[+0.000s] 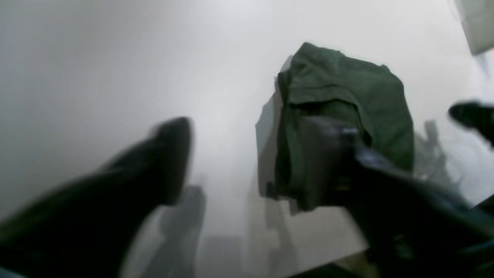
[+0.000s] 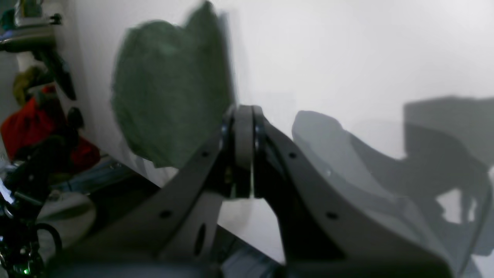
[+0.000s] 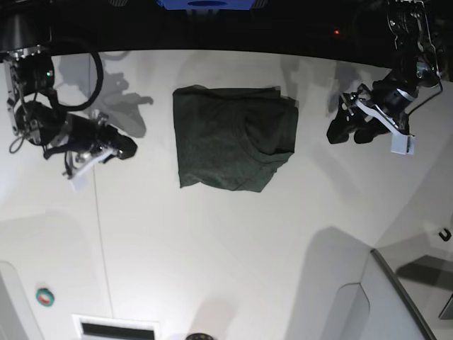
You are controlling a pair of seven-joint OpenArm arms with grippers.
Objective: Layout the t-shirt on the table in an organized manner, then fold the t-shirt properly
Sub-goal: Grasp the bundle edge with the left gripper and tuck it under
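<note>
One dark green short-sleeved t-shirt of soft thin cloth [image 3: 230, 138], folded into a chunky square. Lying flat on one big smooth white table [image 3: 226, 241], up near the far edge, about in the middle between the two arms. Right edge of the fold a bit bumpy, with a curved layer showing on top.

Two black robot arms, one on each side, both well apart from the t-shirt. Touching no cloth at all.

Left gripper [image 3: 348, 130], on the right side of the base view: two dark fingers spread wide apart, nothing between them. Same thing in the left wrist view, very blurry: one finger [image 1: 166, 154] low on the left, the other off to the right, and the green t-shirt [image 1: 347, 100] lying on the table past them.

Right gripper [image 3: 127, 147], on the left side of the base view: pinched shut, holding nothing. In the right wrist view, the two jaws pressed together in front of the camera [image 2: 244, 135], with the green t-shirt [image 2: 170, 92] lying beyond on the white top.

One thin dark seam line [image 3: 101, 241] running down the table on the left. One grey slanted panel [image 3: 396, 297] at the near right corner. One small round green and red button [image 3: 44, 297] near the lower left.
</note>
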